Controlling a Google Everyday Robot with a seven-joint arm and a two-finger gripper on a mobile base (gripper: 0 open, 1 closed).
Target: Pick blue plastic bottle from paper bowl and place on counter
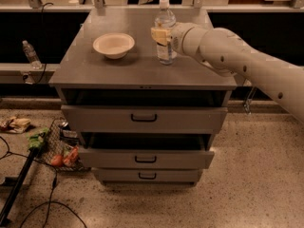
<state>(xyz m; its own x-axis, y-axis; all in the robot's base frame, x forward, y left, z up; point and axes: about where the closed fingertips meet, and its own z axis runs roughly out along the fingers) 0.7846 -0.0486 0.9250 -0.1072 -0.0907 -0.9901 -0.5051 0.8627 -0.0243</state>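
Observation:
The blue plastic bottle (165, 34), clear with a white cap and white label, stands upright on the grey counter (118, 70), right of the middle. My gripper (161, 35) comes in from the right on a white arm and is opening around the bottle's middle, with a yellowish finger pad (158, 34) on its left side. The cream paper bowl (114, 45) sits empty on the counter to the left of the bottle, apart from it.
The cabinet's drawers (142, 118) stand partly pulled out below the counter. A smaller clear bottle (31, 54) stands on a ledge at the left. A wire basket with scraps (57, 151), a black pole (19, 186) and cables lie on the floor at the left.

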